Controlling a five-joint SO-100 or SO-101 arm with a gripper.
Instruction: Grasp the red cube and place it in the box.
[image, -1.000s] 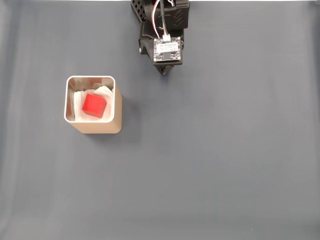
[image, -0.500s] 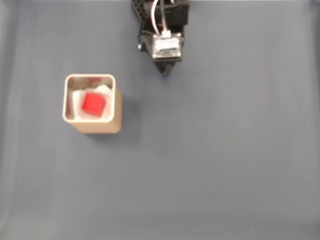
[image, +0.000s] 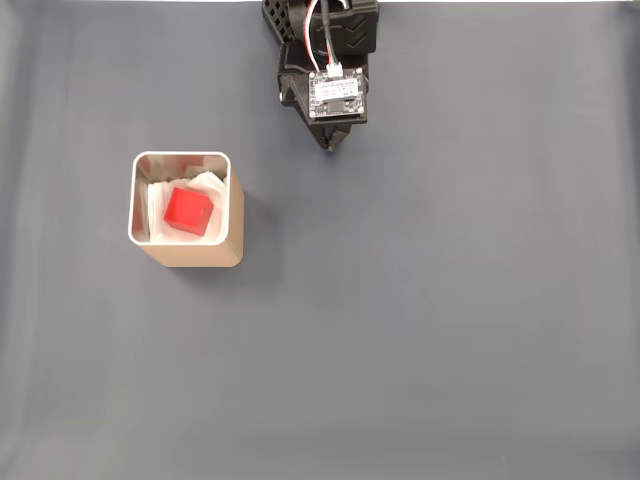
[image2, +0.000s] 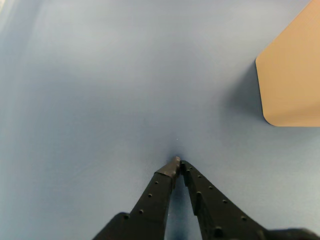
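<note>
In the fixed view the cube (image: 188, 210) sits inside the box (image: 236, 225), resting on crumpled white paper (image: 157, 208) that lines the inside. The cube lies a little tilted against the box's square outline, roughly central, with paper showing on its left and upper sides. The box stands upright on the grey counter (image: 450, 330) in the left half of the picture, its pale rim facing the camera and its tan wall visible along the right and lower sides.

The arm (image: 322, 40) enters from the top edge, right of the box and well apart from it. A small circuit board (image: 335, 95) with white and red wires faces the camera on the wrist, and the end effector (image: 331, 146) points down the picture just below it, over bare counter.

In the wrist view the end effector (image2: 178, 162) comes up from the bottom edge as two black, dotted fingers (image2: 155, 192) that converge to a point. Their tips meet, so the jaws are together with nothing between them. The tips sit close over the counter (image2: 100, 90), which looks blue here. A tan wall of the box (image2: 292, 80) shows at the right edge, apart from the fingers, casting a soft shadow to its left.
</note>
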